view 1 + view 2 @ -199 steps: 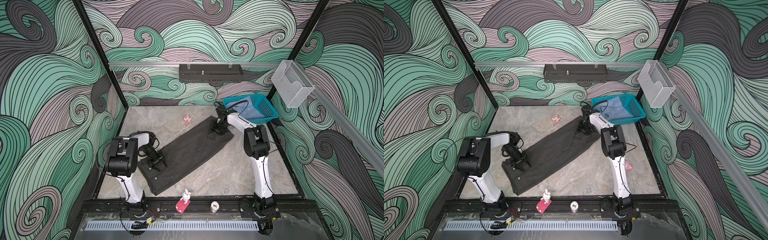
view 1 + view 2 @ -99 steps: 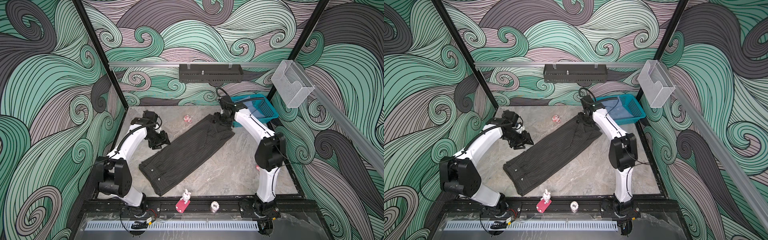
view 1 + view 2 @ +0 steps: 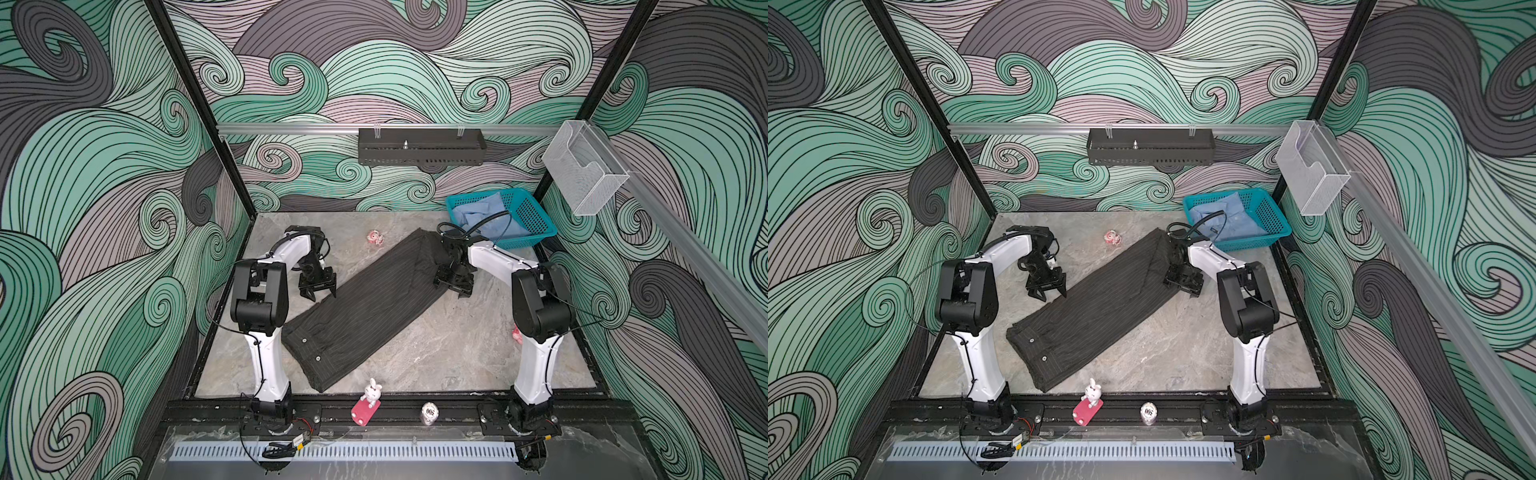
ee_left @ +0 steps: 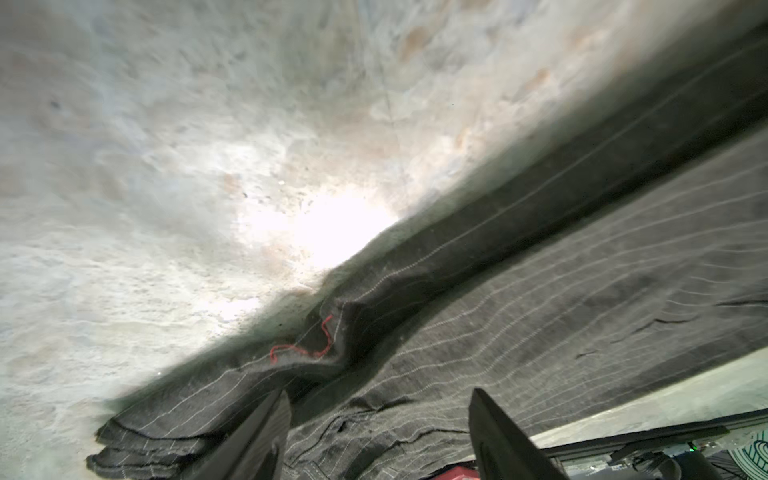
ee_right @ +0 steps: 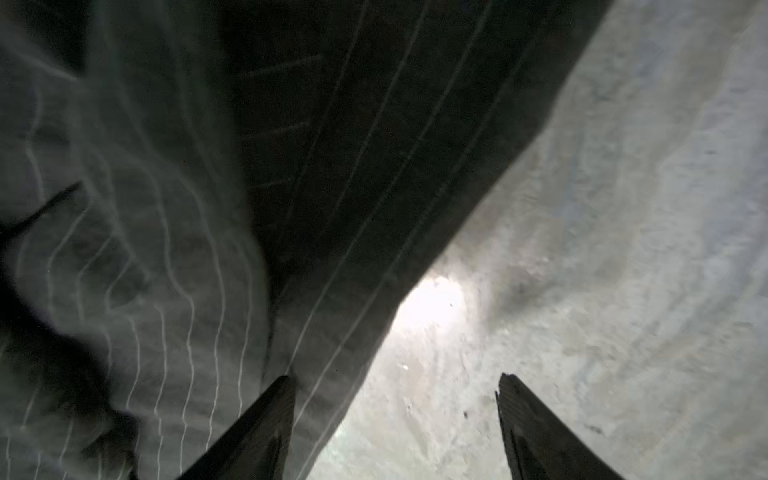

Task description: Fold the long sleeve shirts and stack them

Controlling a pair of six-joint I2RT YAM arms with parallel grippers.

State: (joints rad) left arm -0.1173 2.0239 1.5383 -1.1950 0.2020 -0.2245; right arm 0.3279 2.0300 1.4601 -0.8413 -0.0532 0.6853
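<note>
Left fingers point(image 4: 257, 436), right fingers point(image 5: 249, 432) newly beside the long, flat pinstriped charcoal shirt point(image 3: 365, 307) — both pairs apart, empty.

A robotics lab cell. Wave-printed walls point(image 3: 104, 208) and frame posts point(image 3: 199, 104) enclose a marble-look table point(image 3: 457, 349), with two robot arms point(image 3: 268, 365) bolted along its front rail point(image 3: 457, 409).

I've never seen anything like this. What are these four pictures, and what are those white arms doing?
Two robot arms stand at a table, each ending in a two-fingered gripper. Two pictures look down from above, almost identically; two close-ups come from cameras on the wrists. A dark striped shirt lies folded long on the table; a blue shirt sits in a teal basket at the back. The left gripper and right gripper are at the dark shirt's edges, both open, holding nothing.
</note>
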